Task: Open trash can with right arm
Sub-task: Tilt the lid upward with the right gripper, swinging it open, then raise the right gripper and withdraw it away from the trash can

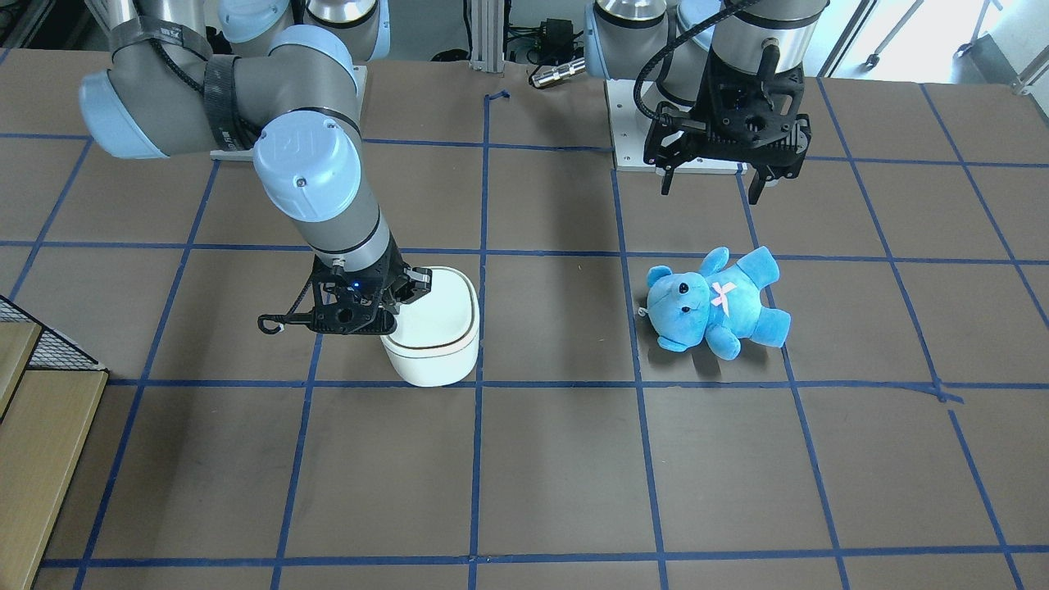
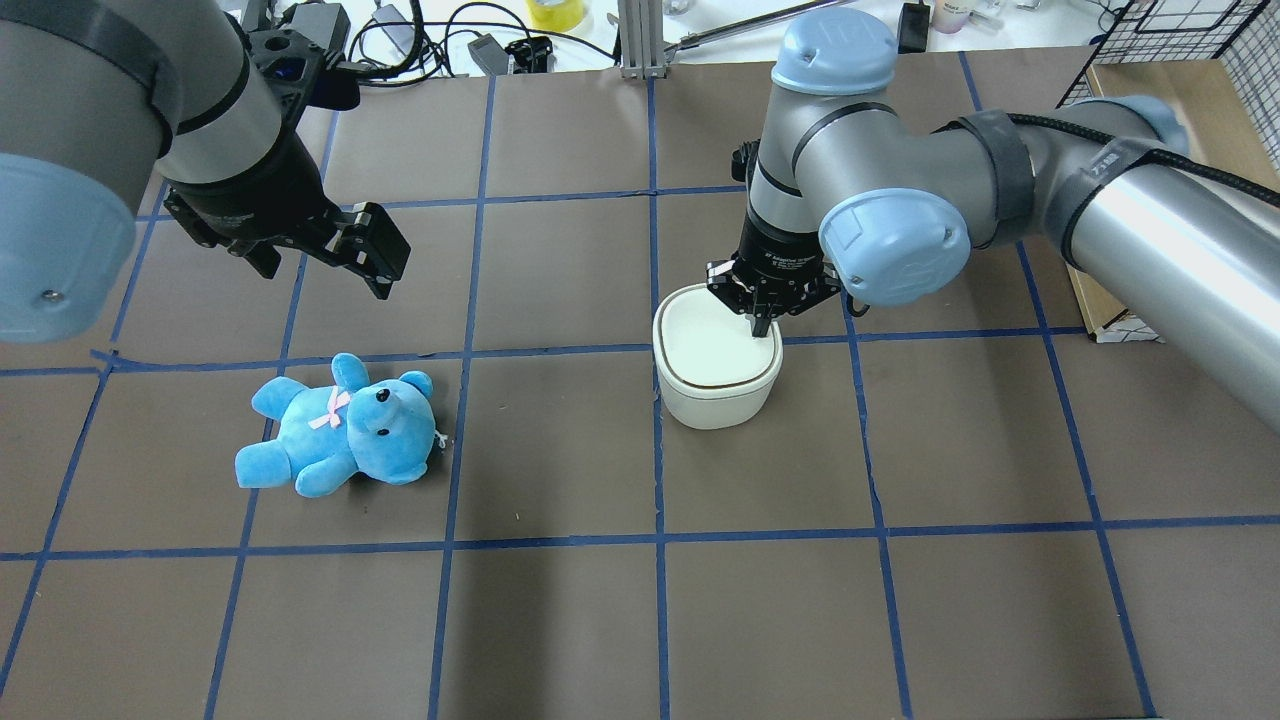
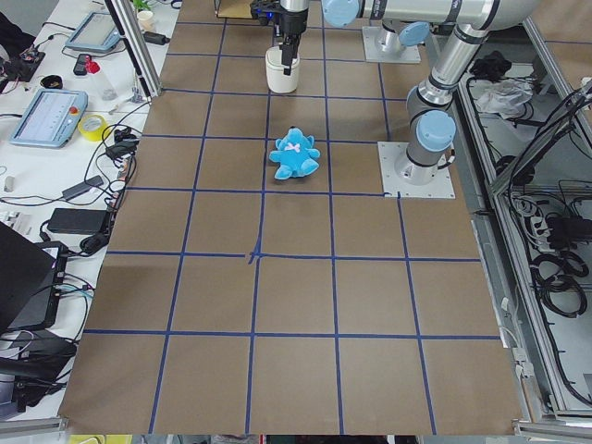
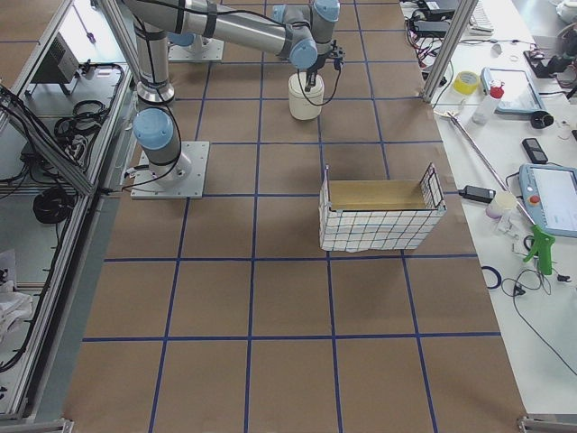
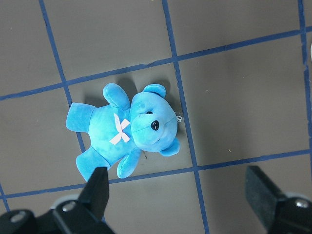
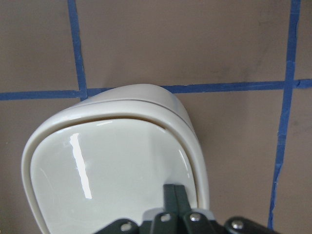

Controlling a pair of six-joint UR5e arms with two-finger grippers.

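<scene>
The white trash can point(image 1: 438, 344) stands on the brown table with its flat pale lid point(image 2: 705, 340) down. A thin brown seam shows at the lid's far edge in the right wrist view point(image 6: 112, 161). My right gripper point(image 2: 762, 325) points straight down over the lid's right-hand edge. Its fingers are shut together and the tips point(image 6: 175, 195) touch the lid there. My left gripper point(image 1: 711, 192) hangs open and empty above the table. The blue teddy bear point(image 5: 129, 129) lies below it.
The blue plush bear point(image 2: 340, 425) lies on its back, about two tiles from the can, on the robot's left. A wire-mesh basket with a cardboard lining point(image 4: 379, 212) stands at the table's right end. Cables and tools lie beyond the table's far edge point(image 2: 480, 45).
</scene>
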